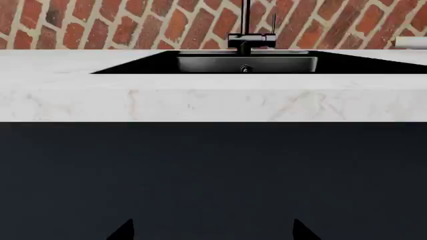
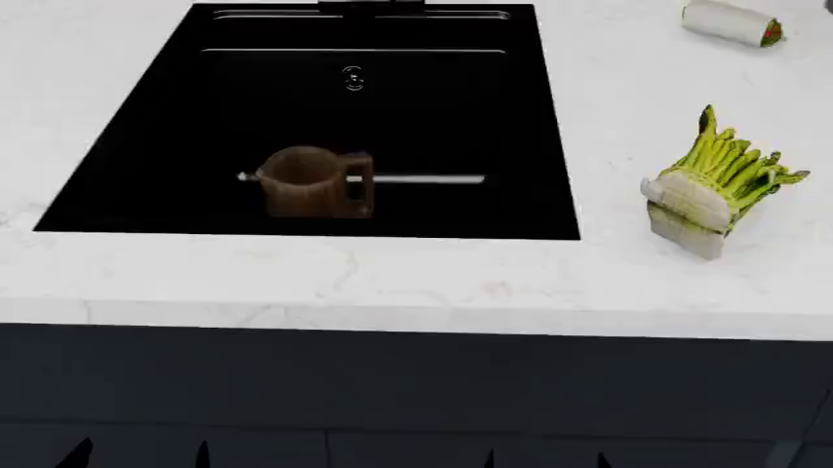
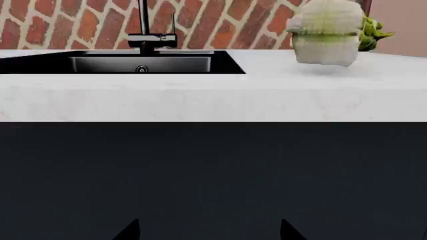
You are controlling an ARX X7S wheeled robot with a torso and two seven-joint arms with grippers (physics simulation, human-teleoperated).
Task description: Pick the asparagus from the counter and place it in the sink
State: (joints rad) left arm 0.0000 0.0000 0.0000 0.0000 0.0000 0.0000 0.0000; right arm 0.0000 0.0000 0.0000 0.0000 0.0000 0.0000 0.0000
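The asparagus (image 2: 716, 185), green spears with whitish cut bases, lies on the white counter (image 2: 390, 283) to the right of the black sink (image 2: 156, 146). In the right wrist view its cut bases (image 3: 325, 31) face me on the counter top. My left gripper (image 2: 138, 456) and right gripper (image 2: 544, 458) are low, in front of the dark cabinet below the counter edge, both open and empty, only their fingertips (image 1: 123, 231) (image 3: 128, 230) showing. The sink also shows in the left wrist view (image 1: 247, 62).
A brown mug (image 2: 312, 181) lies in the sink. A white rolled wrap (image 2: 732, 21) lies at the counter's back right. A black faucet (image 1: 248, 37) stands behind the sink before a brick wall (image 1: 100, 25). Dark cabinet fronts (image 2: 416, 400) are below.
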